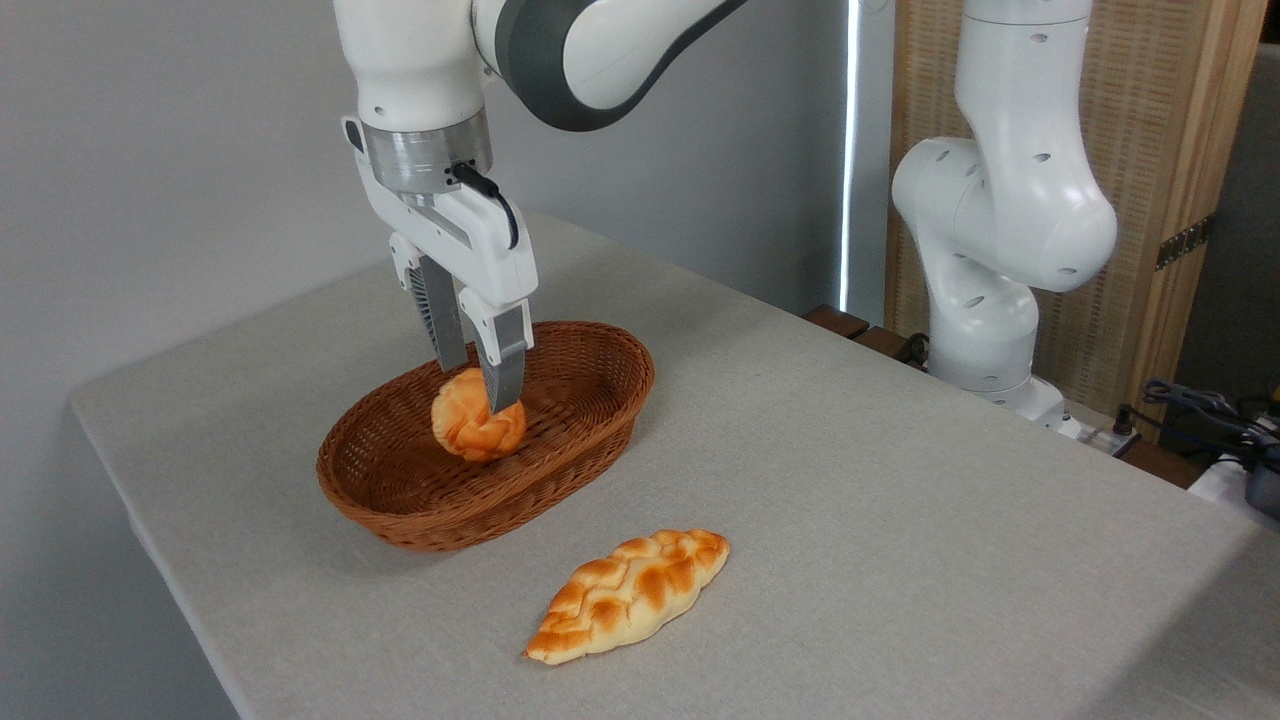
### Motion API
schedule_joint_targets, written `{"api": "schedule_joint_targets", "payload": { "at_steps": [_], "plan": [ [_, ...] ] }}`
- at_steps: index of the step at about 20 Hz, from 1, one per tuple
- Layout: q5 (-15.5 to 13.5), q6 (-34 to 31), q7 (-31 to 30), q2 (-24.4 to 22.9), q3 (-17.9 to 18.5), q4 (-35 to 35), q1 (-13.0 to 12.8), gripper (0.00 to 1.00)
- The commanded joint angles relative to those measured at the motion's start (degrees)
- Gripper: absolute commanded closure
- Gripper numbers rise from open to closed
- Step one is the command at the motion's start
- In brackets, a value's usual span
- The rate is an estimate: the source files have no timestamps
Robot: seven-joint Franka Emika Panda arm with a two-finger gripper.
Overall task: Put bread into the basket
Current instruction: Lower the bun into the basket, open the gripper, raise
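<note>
Camera view is showing you the gripper releasing the bread over the basket, low inside its rim. Whether it is touching the weave is unclear; you are already letting go, with only retreating left.

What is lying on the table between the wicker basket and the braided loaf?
Nothing: in the camera view, only bare grey tablecloth separates the basket from the braided loaf.
</note>
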Motion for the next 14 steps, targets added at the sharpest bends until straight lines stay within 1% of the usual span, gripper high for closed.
{"api": "schedule_joint_targets", "payload": {
  "at_steps": [1, 5, 8, 9, 10, 12, 13, 14],
  "plan": [
    [-0.35, -0.16, -0.6, -0.12, 0.32, 0.75, 0.12, 0.0],
    [-0.09, -0.25, -0.42, -1.0, 1.55, 2.23, 0.91, 0.0],
    [1.93, -0.42, 0.28, -1.79, 6.02, 3.56, 1.26, 0.0],
    [2.2, -0.51, 0.63, -1.96, 7.95, 3.56, 1.26, 0.0],
    [2.2, -0.77, 1.85, -2.4, 9.36, 3.56, 1.26, 0.0],
    [1.94, -1.48, 6.94, -2.49, 10.42, 3.56, 1.35, 0.0],
    [1.94, -1.56, 8.79, -2.58, 11.82, 3.56, 1.35, 0.0],
    [1.85, -1.57, 9.33, -2.49, 12.18, 3.56, 1.35, 0.0]
  ]
}}
